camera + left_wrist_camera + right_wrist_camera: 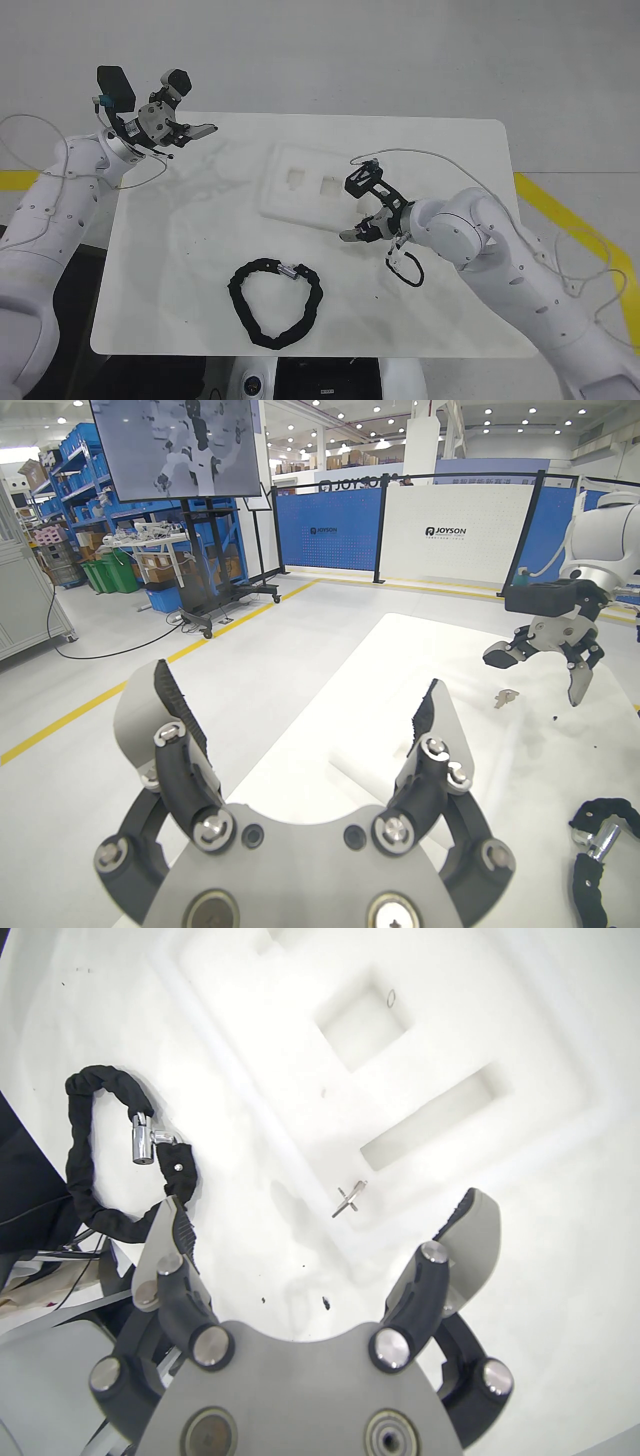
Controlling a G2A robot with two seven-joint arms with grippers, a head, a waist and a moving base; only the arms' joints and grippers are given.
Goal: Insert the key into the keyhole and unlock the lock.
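Grey workshop floor runs all round the white rectangular table (pixel 450 150), and everything I need sits on that top. Toward the far side is the white foam tray (pixel 275 200) with square recesses; on the near side lies the black fabric-sleeved chain lock (pixel 250 310), looped in a ring and closed by its chrome cylinder (pixel 142 1143). My left gripper (pixel 297 690) hangs over the table's far left corner, well apart from both, with its fingers spread wide and nothing between them. My right gripper (pixel 320 1218) is the one that counts: it hovers above the table at the tray's near edge, its fingers equally far apart and empty. The small cross-shaped metal key (pixel 350 1198) lies flat on the tray just inside its edge, almost directly under that gap and slightly ahead of the fingertips. Its long axis slants across the line between the two pads, neither along it nor square to it. I judge the right arm clearly nearer, so the pick is its job. A slight wrist turn before descending should let the pads close across the shaft.
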